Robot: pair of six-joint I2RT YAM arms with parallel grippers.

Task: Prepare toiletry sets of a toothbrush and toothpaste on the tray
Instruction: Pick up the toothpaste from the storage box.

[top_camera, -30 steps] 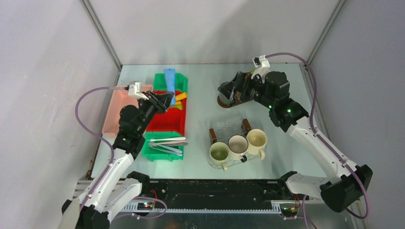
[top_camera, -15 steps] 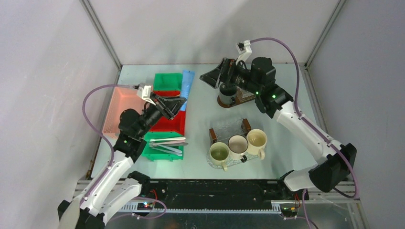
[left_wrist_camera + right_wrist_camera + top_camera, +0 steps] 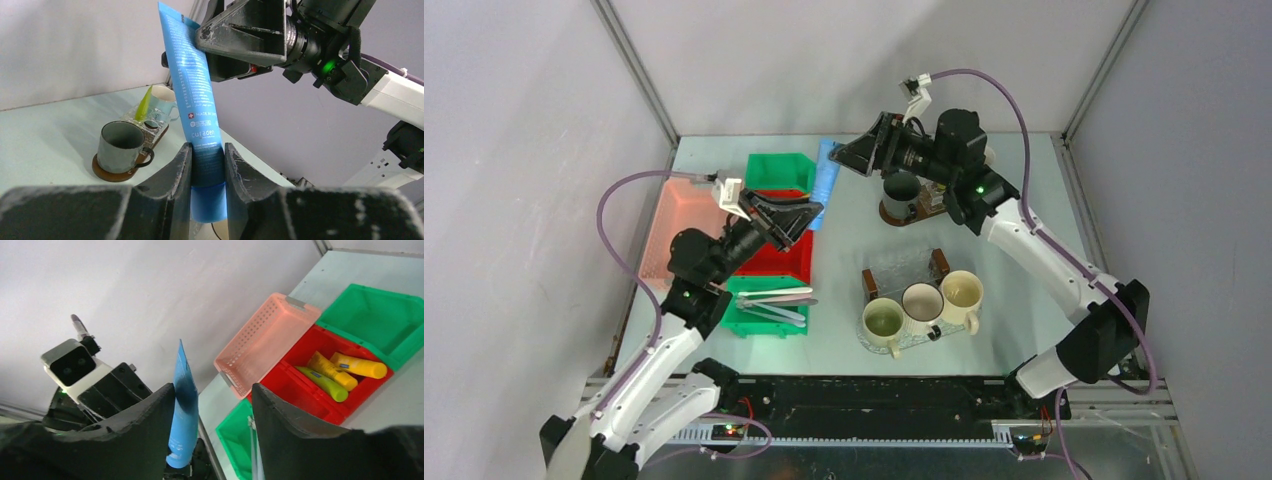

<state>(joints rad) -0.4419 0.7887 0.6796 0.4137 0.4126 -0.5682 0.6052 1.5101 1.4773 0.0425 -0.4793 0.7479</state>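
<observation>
So the left claw (image 3: 206, 150) is pinching a long blue squeeze tube of toothpaste (image 3: 192, 90) near its cap end. It's holding it upright, so the flat crimped end is sticking way up above the claw. That looks deliberate to me: it's offering the free end to the right claw (image 3: 212, 387), which is hanging in the air right at that top end. The right claw's 2 jaws are standing apart with the tube between them, sitting close to 1 side, so it isn't gripping anything yet.

My guess is a handoff is happening. The clear plastic tray with brown handles (image 3: 906, 265) and its 3 ceramic mugs (image 3: 921, 300) are sitting on the right claw's side, well apart from it, back toward that arm's base. Far below the right claw, the red plastic bin (image 3: 305, 401) is holding 2 yellow tubes (image 3: 360, 367) and 1 green tube (image 3: 325, 385).
</observation>
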